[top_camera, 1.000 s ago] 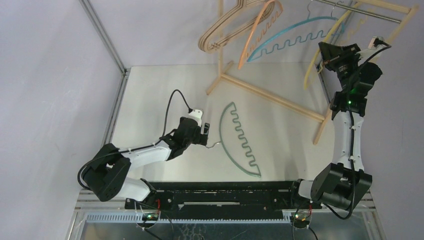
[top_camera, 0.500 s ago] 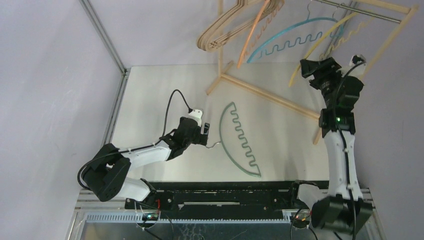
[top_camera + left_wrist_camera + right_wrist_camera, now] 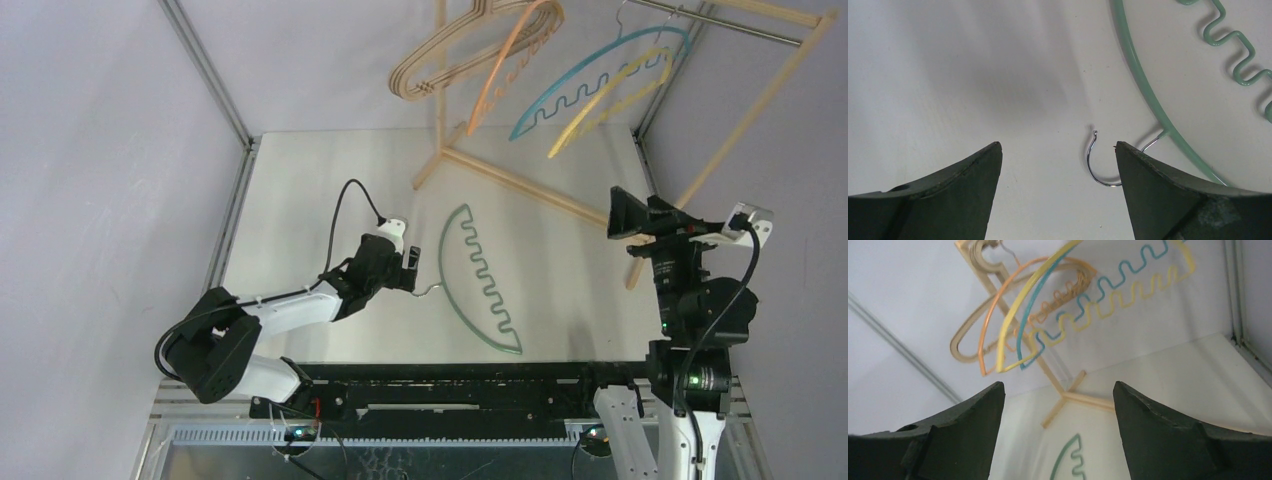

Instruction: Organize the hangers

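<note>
Rack point(image 3: 540, 190) fills the upper centre and upper right of the top view. It carries the wooden hangers point(image 3: 440, 60) and the orange hanger point(image 3: 500, 75), blue hanger point(image 3: 590, 85) and yellow hanger point(image 3: 610, 100). One green hanger point(image 3: 441, 262) lies flat on the table point(image 3: 300, 200) at frame centre. Its long axis runs upper left to lower right, and its arch bulges toward the left arm. Its wire hook point(image 3: 1091, 165) sits between the wide-apart, empty jaws of the left gripper point(image 3: 1058, 147), close to the lower-right finger. The right gripper point(image 3: 625, 212), raised at frame right, is also spread and empty, well apart from it. The left arm is plainly nearer, but the pick looks to be the right arm's job.
</note>
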Tool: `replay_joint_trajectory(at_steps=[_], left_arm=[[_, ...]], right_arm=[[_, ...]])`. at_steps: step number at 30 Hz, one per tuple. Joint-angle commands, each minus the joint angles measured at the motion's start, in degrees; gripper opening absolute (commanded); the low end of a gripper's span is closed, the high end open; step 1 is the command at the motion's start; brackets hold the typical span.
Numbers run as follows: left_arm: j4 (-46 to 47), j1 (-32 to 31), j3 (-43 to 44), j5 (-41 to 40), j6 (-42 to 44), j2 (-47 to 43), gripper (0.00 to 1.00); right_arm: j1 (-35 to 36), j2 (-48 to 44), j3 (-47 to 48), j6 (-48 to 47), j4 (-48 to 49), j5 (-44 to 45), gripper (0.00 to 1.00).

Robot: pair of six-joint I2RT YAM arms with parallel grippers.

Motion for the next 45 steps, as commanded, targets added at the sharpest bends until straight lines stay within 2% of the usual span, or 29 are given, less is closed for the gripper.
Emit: replay_joint_trajectory(at_steps=[1,7,13,18,21,25,29,38,45], left_arm=[[1.6,0.3,1.8,1.1,-0.7,-1.5,0.88],[0.9,1.3,2.3,2.3,-2.6,-1.1,0.88],[1.4,3.1,2.7,4.5,-4.5,-1.0,0.88],[0.8,4.2,3.4,4.1,-4.5,-1.3,0.88],[0.7,5.3,3.2,4.5,-4.9,-1.8,0.88],[1.1,7.2,2.0,6.0,-5.8,-2.9,0.88],[1.8,7.6,0.5,6.7,-5.9,-5.0,0.88],[4.2,7.7,-0.7,7.9,-7.2,-3.3,0.88],[4.2,7.9,-1.1,7.9,-6.9,-3.5,0.88]], right_arm=[[1.6,-0.2,-0.1,-3.1,-11.7,-6.3,0.87],[8.7,-0.4,-4.5,-9.1,-19.1,-9.2,0.86],[25.9,4.4,-7.7,-12.8,-20.5,0.2,0.85],[44.6,19.0,-8.3,-14.8,-15.8,13.3,0.86],[51.7,28.9,-7.7,-14.4,-12.5,18.0,0.86],[54.1,38.8,-10.3,-12.7,-4.8,17.8,0.85],[54.4,43.4,-14.0,-12.5,1.4,14.4,0.83],[60.3,53.4,-14.1,-13.5,4.1,13.9,0.80],[61.4,58.5,-14.6,-10.9,4.9,14.7,0.76]])
